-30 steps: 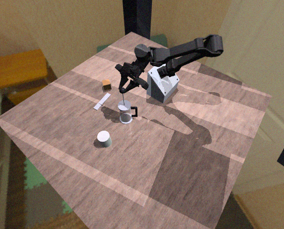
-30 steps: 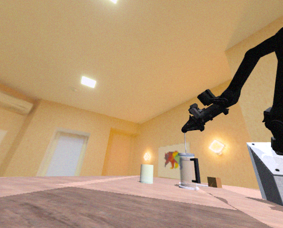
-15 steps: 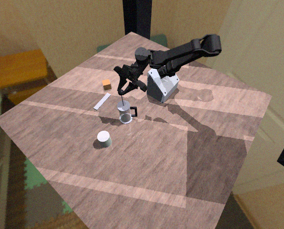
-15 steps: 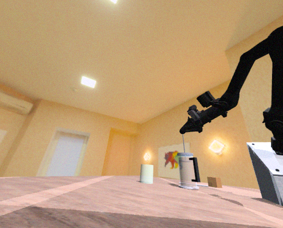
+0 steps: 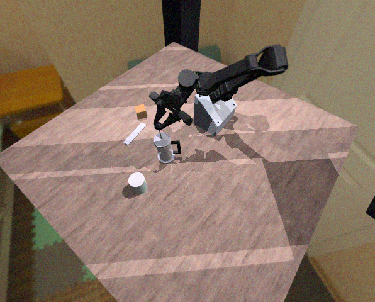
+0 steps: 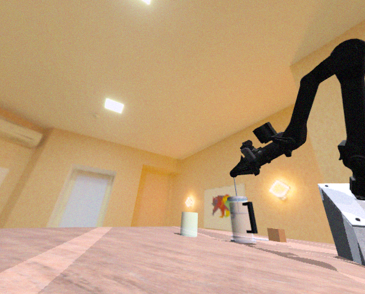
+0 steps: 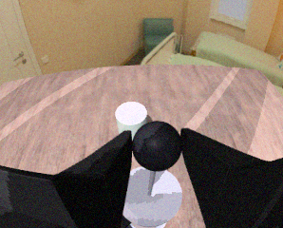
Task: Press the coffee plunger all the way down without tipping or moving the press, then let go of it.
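The top camera is looking steeply down from high above at the whole table. The exterior one is sitting low at the tabletop, gazing upward. Both are sharing the coffee press, at 6 o'clock, close below the wrist camera.

In the exterior view the plunger knob is concealed inside the closed gripper; only the thin rod shows above the coffee press. In the wrist view the fingers run off the lower edge and cover both sides of the press, hiding its handle. The white strip beside the press is too small to identify.
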`<state>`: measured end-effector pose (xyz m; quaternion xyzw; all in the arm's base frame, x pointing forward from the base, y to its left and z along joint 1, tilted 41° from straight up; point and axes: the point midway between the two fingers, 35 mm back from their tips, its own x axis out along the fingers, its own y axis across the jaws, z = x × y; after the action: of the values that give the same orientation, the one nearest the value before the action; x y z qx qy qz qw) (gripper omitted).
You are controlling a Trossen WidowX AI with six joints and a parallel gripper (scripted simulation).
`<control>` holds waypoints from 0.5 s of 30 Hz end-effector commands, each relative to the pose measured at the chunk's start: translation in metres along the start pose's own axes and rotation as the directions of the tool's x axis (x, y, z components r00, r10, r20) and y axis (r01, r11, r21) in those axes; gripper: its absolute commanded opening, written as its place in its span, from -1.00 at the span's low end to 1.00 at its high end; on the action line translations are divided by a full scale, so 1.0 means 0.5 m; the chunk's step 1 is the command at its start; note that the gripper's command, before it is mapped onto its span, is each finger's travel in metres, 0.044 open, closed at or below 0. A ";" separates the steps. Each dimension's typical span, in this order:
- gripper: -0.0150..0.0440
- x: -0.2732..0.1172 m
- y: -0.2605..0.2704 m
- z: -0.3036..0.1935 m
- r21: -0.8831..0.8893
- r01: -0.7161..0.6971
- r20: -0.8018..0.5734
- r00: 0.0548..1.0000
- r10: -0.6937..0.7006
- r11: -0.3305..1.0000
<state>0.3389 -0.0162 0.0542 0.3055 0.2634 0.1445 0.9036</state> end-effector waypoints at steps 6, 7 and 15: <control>-0.09 0.023 -0.003 -0.062 0.028 0.007 -0.048 0.999 -0.005 1.000; -0.09 0.026 -0.003 -0.065 0.028 0.007 -0.048 0.999 -0.005 1.000; -0.09 0.042 -0.001 -0.086 0.029 0.005 -0.046 0.999 -0.004 1.000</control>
<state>0.3419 -0.0012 0.0359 0.3042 0.2584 0.1426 0.9057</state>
